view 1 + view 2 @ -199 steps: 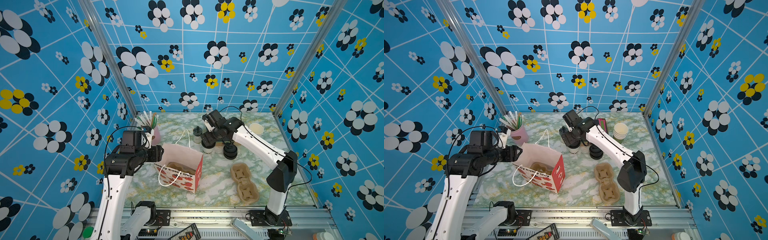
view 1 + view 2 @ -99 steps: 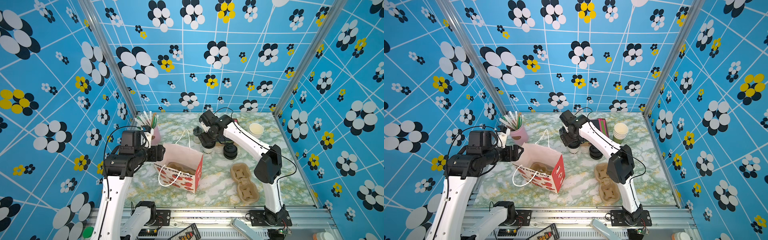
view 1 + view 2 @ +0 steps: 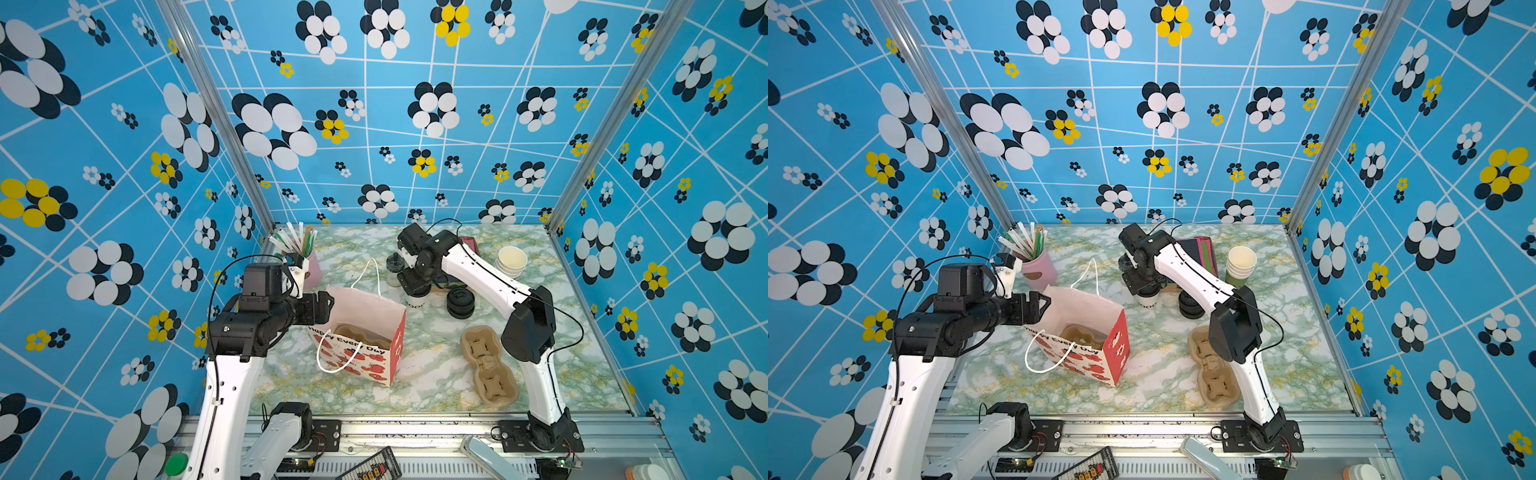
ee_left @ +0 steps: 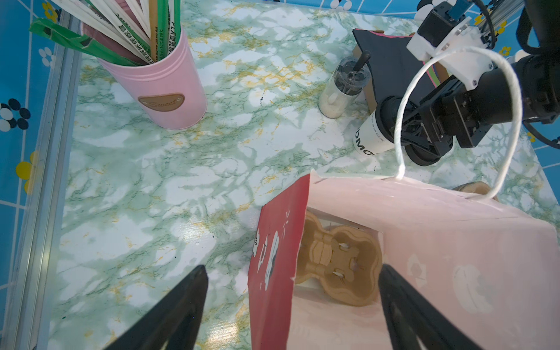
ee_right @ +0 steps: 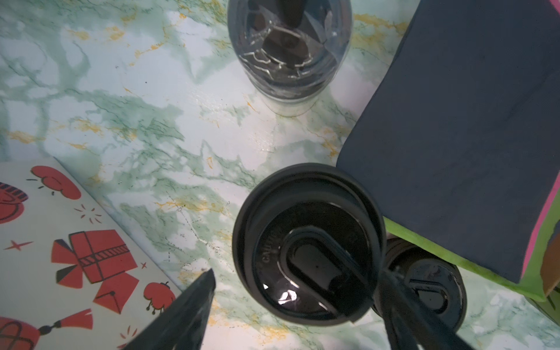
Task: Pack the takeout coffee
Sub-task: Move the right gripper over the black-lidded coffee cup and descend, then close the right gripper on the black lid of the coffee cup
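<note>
Approach | right gripper (image 5: pixel 295 274) spread wide astride lidded takeout coffee (image 5: pixel 306 245), nothing clamped | left gripper (image 4: pixel 291 268) gaping around gift bag (image 4: pixel 439 230) wall, seemingly to steady its mouth

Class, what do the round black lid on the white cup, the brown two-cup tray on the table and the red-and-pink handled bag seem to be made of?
Round black lid: probably plastic, glossy, with bright highlights and moulded lettering. Brown two-cup tray: likely moulded paper pulp, matte and fibrous-looking. Red-and-pink handled bag: paper, matte, with sharp folds and a thin rim.
</note>
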You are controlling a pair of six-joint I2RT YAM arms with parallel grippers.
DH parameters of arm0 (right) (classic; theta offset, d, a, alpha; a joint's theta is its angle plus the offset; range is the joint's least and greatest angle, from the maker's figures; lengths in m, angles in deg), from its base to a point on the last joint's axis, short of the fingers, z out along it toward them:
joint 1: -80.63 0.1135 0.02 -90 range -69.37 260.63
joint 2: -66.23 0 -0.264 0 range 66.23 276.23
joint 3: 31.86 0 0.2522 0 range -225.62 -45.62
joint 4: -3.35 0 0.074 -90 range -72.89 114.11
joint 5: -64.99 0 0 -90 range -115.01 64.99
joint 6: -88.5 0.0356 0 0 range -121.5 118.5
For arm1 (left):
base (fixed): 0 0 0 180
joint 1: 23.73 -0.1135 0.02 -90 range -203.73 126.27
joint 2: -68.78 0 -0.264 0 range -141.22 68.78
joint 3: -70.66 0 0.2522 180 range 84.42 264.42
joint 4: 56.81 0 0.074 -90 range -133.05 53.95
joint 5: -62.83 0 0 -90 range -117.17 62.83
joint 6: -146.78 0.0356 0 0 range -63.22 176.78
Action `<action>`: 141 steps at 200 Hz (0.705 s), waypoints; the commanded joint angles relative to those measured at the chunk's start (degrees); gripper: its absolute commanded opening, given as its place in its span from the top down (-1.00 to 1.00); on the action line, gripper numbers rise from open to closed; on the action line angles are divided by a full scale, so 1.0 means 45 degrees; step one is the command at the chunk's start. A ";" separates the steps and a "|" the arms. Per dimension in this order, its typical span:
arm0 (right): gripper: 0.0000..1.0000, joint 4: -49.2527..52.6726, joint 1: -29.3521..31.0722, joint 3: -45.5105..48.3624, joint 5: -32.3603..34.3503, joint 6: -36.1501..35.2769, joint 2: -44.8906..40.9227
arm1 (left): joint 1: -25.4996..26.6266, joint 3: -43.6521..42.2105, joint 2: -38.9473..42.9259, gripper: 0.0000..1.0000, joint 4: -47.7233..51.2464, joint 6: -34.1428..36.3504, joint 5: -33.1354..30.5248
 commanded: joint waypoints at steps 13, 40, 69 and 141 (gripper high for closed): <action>-0.71 0.0364 -0.0184 -0.0407 -0.0324 0.0279 0.0273 | -0.0098 -0.0138 0.0048 -0.80 -0.0181 -0.0130 0.0259; -0.69 0.0367 -0.0244 -0.0426 -0.0344 0.0283 0.0337 | -0.0098 -0.0161 0.0067 -0.80 -0.0202 -0.0135 0.0274; -0.69 0.0326 -0.0286 -0.0426 -0.0373 0.0269 0.0337 | -0.0097 -0.0220 0.0087 -0.80 -0.0197 -0.0110 0.0254; -0.61 0.0176 -0.0355 -0.0407 -0.0575 0.0317 0.0911 | -0.0087 -0.0314 0.0087 -0.80 -0.0209 -0.0115 0.0296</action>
